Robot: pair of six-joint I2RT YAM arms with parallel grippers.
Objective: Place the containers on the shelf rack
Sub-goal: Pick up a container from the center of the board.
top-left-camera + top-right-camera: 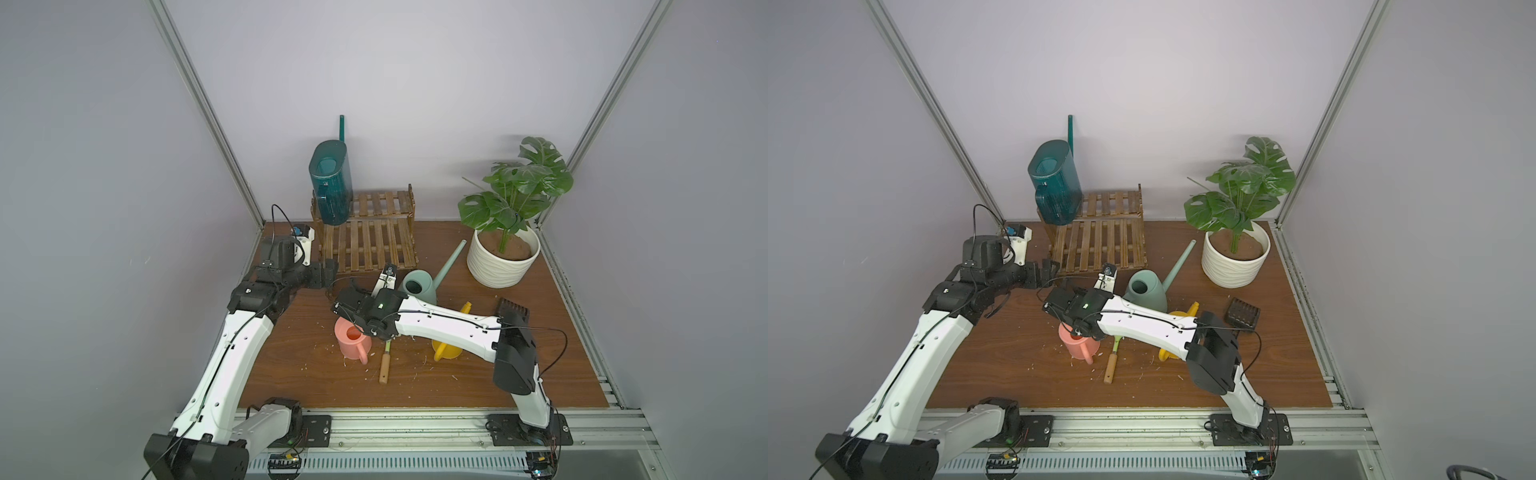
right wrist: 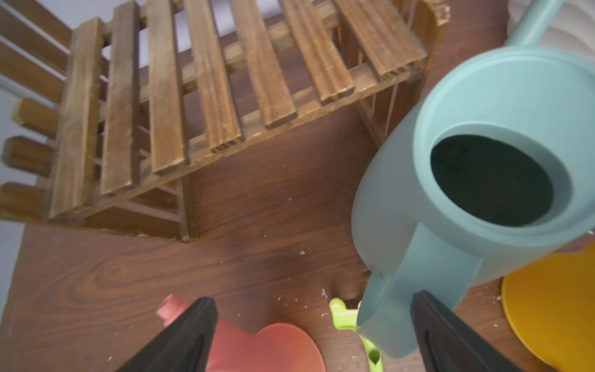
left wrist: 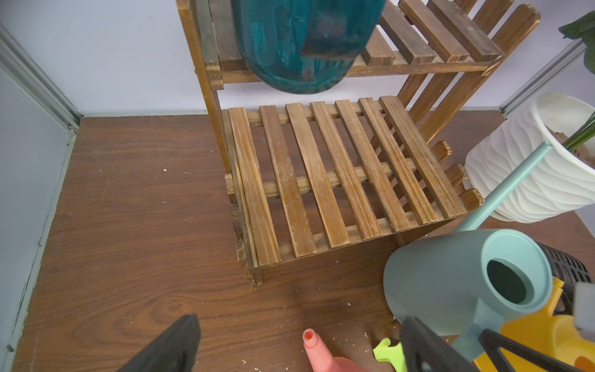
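- Tall can (image 1: 330, 183) — translucent dark teal
- Conical can (image 1: 419, 286) — mint green
- Pink can (image 1: 351, 347)
- Yellow can (image 1: 446, 352)
- Shelf rack (image 1: 370, 245) — brown-stained slats, streaky grain
- Plant pot (image 1: 498, 268): white, wavy ribbing
- Table (image 1: 299, 374): dark woodgrain

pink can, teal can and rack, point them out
pink can (image 1: 351, 348), in a top view, on its side wall
teal can (image 1: 338, 187), in a top view, on its front wall
rack (image 1: 368, 245), in a top view, on its lower tier
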